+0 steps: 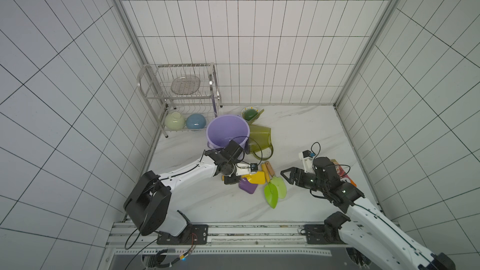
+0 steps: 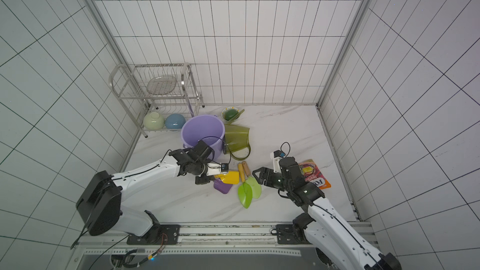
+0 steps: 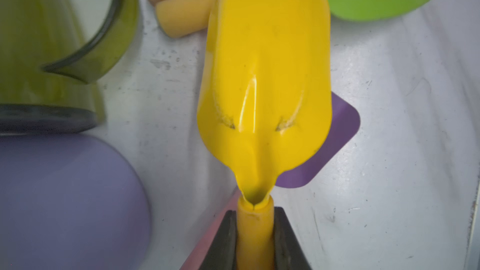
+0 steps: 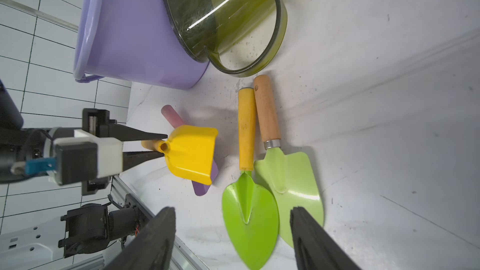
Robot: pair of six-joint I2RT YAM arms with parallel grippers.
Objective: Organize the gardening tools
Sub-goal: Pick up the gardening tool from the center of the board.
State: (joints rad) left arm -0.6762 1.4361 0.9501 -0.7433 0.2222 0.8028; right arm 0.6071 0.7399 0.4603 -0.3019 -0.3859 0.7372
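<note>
Left arm [image 1: 187, 175] is stretched forward and inward, low down, with the wrist turned so the left gripper [image 3: 255, 214] points mostly down toward the table. Its jaws are clamped tight on the handle of the yellow trowel [image 3: 265, 74], one finger pressed flat on each side. Right arm [image 1: 368, 219] comes in from the opposite side, bent at the elbow. The right gripper [image 1: 285, 176] sits low, aimed at the left one, jaws spread wide with nothing gripped.

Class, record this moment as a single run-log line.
left gripper: shut on yellow trowel handle | right gripper: open, facing bright green trowel and pale green trowel | purple trowel: partly under yellow trowel
</note>
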